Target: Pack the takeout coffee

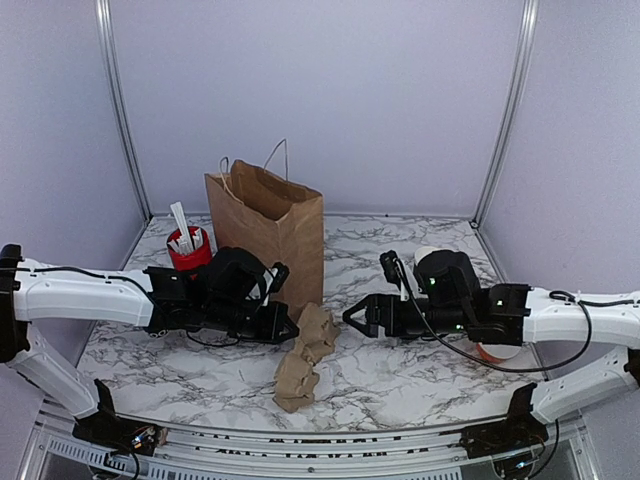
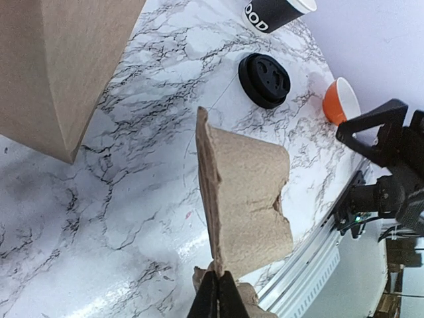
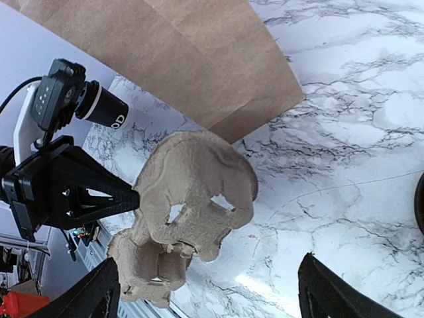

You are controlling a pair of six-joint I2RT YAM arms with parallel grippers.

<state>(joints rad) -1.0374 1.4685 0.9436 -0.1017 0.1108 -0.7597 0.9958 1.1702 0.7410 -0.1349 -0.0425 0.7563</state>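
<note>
The takeout coffee, a black paper cup with a white rim and white print, stands unlidded at the far right of the table, and a loose black lid lies next to it. My left gripper is shut on the edge of a brown pulp cup carrier, which hangs tilted just above the marble. My right gripper stands wide open to the right of the carrier, facing it, with nothing between its fingers.
A brown paper bag stands open just behind the carrier. A red cup with white sticks sits at the back left. An orange bowl lies under the right arm, near the table's front rail.
</note>
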